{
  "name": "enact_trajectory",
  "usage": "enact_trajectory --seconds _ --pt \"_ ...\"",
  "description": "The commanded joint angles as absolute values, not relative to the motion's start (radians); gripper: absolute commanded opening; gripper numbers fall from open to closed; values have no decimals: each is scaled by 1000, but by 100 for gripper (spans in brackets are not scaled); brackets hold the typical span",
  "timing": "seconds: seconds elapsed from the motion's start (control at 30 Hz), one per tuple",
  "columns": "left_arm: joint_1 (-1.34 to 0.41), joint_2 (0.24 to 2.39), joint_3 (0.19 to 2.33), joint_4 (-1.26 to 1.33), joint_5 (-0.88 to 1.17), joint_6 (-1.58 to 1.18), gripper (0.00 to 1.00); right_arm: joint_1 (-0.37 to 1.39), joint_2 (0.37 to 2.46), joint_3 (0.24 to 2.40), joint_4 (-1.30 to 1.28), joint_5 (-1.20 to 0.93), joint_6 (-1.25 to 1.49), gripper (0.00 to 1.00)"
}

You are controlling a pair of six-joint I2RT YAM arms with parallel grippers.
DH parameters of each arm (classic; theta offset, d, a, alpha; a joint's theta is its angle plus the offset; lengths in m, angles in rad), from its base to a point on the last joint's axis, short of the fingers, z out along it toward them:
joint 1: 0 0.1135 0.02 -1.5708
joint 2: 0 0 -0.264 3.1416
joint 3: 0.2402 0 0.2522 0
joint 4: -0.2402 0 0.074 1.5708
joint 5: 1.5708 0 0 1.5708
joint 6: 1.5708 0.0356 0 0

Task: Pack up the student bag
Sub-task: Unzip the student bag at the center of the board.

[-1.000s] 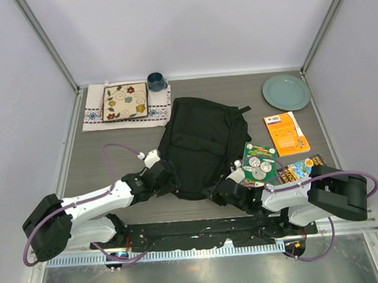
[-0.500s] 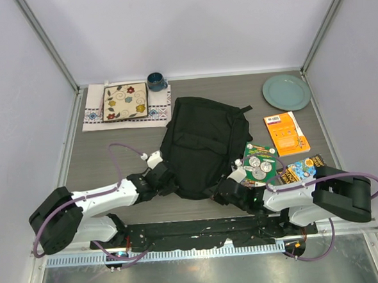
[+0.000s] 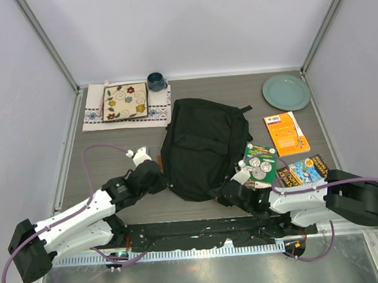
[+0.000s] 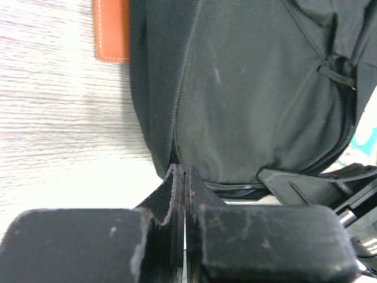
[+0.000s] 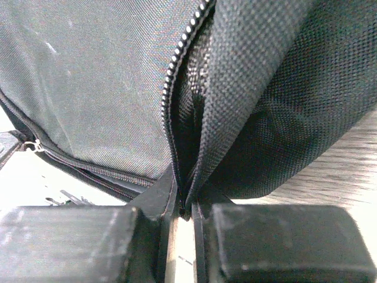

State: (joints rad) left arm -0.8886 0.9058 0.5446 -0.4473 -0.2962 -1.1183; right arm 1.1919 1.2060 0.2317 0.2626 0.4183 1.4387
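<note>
Grey wood-grain table (image 3: pixel 112 146): carries all items listed. Large black soft fabric student bag (image 3: pixel 202 144): lies flat at the table's centre, its rounded end towards the near edge, with a strap at the far right corner. Left gripper (image 4: pixel 184 177): at the bag's near left edge, fingers pressed together, tips touching the rim by a seam; whether any fabric is caught between them cannot be told. Right gripper (image 5: pixel 184 203): at the bag's near right edge, fingers clamped on a fold of the black fabric, with the zip teeth running alongside it. White embroidered cloth (image 3: pixel 94 112): far left, flat. Square cream plate with flower and leaf pattern (image 3: pixel 125 102): on that cloth. Round pale green plate (image 3: pixel 286 91): far right corner, well apart from the bag. Orange book (image 3: pixel 286 133): right of the bag, with a white barcode label at its far end; the print is too small to read. Green card with round silver shapes (image 3: pixel 260 165): just beside the bag's right edge, lettering illegible. Colourful booklet (image 3: pixel 303 170): right of the green card, text unreadable. Dark blue mug (image 3: pixel 156 81): far edge, beside the cloth. Orange stitched leather tag (image 4: pixel 112 29): at the bag's left edge, no marking legible.
</note>
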Motion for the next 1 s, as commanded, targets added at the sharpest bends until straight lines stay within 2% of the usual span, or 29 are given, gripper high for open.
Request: enact_trajectory --seconds 0.0,0.17,0.3,0.5,0.7,0.97 --pt "-868 876 565 -557 -353 -1072 0 1193 1200 207 178 509 1404 0" --pt "-856 850 575 -617 -408 -1033 0 1193 1198 207 176 514 1382 0" --pt "-761 841 632 -627 -420 -906 0 1193 1169 210 164 514 1330 0" --pt "-592 914 716 -505 -342 -727 0 1193 1115 221 129 499 1224 0" --pt "-514 1028 772 -339 -246 -586 0 1193 1057 219 103 451 1147 0" --pt "-462 1179 801 -138 -94 -571 0 1193 1071 218 144 397 1086 0"
